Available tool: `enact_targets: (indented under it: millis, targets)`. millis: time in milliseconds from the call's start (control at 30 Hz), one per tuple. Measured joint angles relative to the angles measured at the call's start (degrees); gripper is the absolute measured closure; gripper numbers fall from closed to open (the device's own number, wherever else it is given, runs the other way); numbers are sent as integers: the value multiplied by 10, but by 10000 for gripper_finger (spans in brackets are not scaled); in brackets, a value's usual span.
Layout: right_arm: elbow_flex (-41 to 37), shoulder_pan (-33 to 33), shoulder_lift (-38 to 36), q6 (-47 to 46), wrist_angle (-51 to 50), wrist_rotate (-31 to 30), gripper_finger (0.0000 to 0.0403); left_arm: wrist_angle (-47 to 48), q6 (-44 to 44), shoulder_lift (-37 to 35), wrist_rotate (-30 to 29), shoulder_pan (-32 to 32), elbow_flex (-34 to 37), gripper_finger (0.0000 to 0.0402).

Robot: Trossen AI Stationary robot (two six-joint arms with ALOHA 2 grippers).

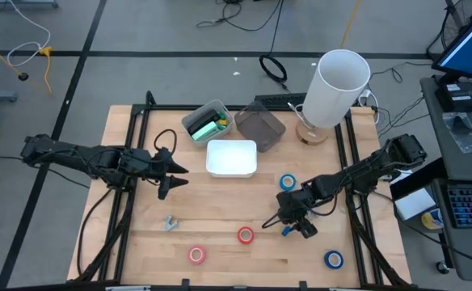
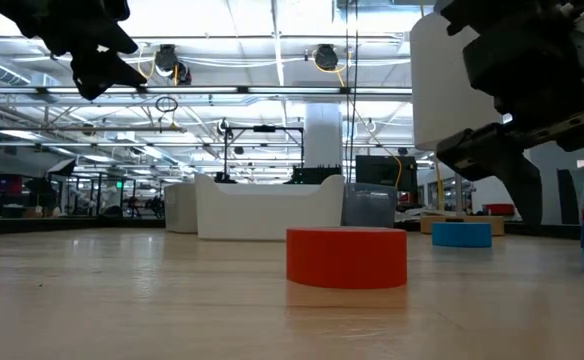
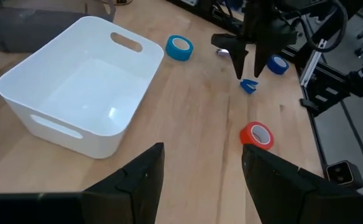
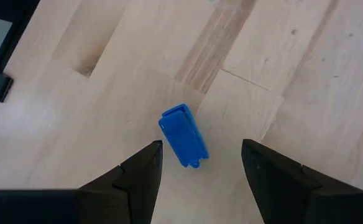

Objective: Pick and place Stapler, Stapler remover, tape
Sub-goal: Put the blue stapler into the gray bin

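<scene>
A small blue stapler (image 4: 183,135) lies flat on the wooden table near the right side. My right gripper (image 4: 200,147) hangs open just above it, fingers pointing down on either side of it and touching nothing; the left wrist view shows those fingers (image 3: 238,62) above the stapler (image 3: 249,86). A grey stapler remover (image 1: 170,222) lies at the near left. Tape rolls lie flat: blue (image 1: 288,182), red (image 1: 246,235), pink (image 1: 196,255) and blue (image 1: 334,259). My left gripper (image 1: 171,174) waits open in the air, left of the white bin.
A white bin (image 1: 231,158) stands mid-table, with a clear box of green things (image 1: 207,123) and a dark grey box (image 1: 260,125) behind it. A big white cylinder (image 1: 337,85) stands at the far right. Bare wood lies between the near tape rolls.
</scene>
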State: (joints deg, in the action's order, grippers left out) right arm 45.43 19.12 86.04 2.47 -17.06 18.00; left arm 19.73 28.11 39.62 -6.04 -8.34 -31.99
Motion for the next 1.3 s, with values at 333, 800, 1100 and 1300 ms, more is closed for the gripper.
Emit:
enact_targets:
  millis: [333,800,1100,1300]
  targets:
    - [-53,21,0,-2,68,-21,191,0,7,0,0,0,0,185]
    - [-56,32,26,15,120,-58,191,-3,22,0,-1,0,0,185]
    - [-54,45,57,12,159,-64,205,-3,28,0,-2,0,0,185]
    - [-54,45,61,-2,155,-68,249,-3,35,0,-5,0,0,185]
